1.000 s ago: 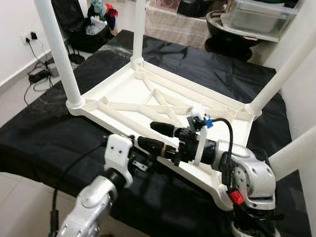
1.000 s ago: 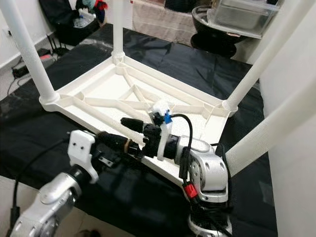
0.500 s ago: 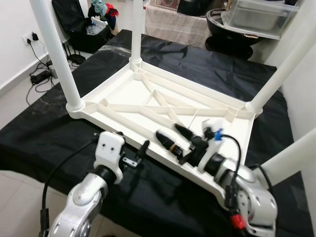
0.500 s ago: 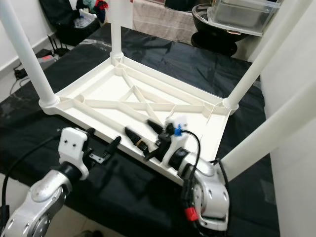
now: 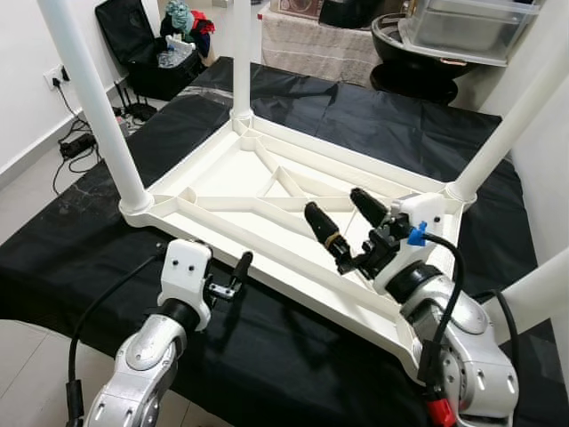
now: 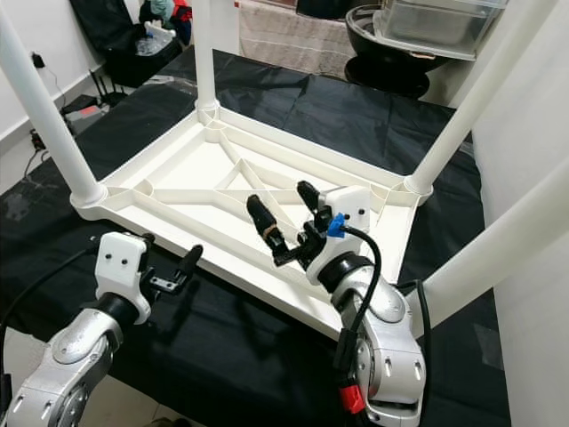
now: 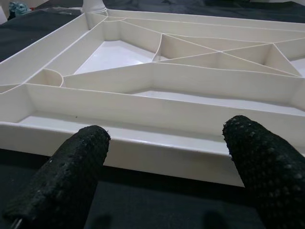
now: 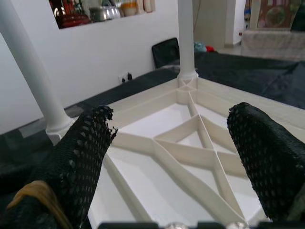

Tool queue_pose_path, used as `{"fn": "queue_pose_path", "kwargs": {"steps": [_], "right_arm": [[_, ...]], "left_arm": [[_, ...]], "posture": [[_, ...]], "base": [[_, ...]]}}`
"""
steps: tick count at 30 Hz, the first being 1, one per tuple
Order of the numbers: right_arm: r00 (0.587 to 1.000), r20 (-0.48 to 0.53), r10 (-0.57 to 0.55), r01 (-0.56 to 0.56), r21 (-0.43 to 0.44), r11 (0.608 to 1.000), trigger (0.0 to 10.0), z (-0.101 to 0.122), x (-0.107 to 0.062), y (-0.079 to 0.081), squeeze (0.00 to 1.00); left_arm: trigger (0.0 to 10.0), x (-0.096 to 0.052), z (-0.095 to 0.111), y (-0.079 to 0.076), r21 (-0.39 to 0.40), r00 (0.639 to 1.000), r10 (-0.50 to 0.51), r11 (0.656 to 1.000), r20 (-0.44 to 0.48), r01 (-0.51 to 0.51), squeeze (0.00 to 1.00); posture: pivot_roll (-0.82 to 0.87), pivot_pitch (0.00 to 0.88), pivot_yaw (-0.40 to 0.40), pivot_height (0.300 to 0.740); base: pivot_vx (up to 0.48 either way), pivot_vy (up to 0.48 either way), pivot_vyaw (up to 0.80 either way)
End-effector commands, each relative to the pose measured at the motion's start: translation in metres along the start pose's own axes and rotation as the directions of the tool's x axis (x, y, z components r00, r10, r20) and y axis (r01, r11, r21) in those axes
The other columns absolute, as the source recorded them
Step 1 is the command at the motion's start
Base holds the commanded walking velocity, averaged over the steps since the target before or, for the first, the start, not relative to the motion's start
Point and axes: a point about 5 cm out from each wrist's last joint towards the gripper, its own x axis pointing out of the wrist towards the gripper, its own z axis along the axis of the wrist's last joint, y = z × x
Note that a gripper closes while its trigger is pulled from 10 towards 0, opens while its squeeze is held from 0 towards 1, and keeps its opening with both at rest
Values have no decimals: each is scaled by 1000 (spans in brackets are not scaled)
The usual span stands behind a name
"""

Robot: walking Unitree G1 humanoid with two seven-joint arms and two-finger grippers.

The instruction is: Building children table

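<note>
upturned children's table (image 5: 267, 182) lies legs-up for assembly; right gripper (image 5: 348, 221) and left gripper (image 5: 229, 277) poised, fingers apart, holding nothing.

The table (image 5: 267, 191) lies upside down on the cloth (image 5: 80, 240), legs up. The left gripper (image 5: 238, 267) hovers just before its near edge; the right gripper (image 5: 342, 218) hangs above its underside, further right. Behind, a bag (image 5: 147, 44) stands at left.

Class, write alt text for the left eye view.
A white plastic table lies upside down on a black cloth, legs pointing up. The right gripper hovers open above its ribbed underside; the left gripper sits beside its near edge.
</note>
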Motion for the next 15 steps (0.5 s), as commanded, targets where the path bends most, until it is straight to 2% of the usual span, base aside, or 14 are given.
{"fn": "queue_pose_path", "kwargs": {"steps": [1, 15], "right_arm": [[999, -53, 4, 0, 79, 997, 10000, -24, -11, 14, 0], [989, -84, 120, -113, 91, 989, 10000, -32, -13, 31, 0]], "left_arm": [[10000, -1, -5, 0, -1, 1000, 10, 1000, -19, -10, 0], [10000, 4, -5, -3, 8, 1000, 6, 1000, -19, -6, 0]], "posture": [[-156, 125, -66, 740], [-156, 111, -72, 740]], "base": [[-255, 0, 0], [-290, 0, 0]]}}
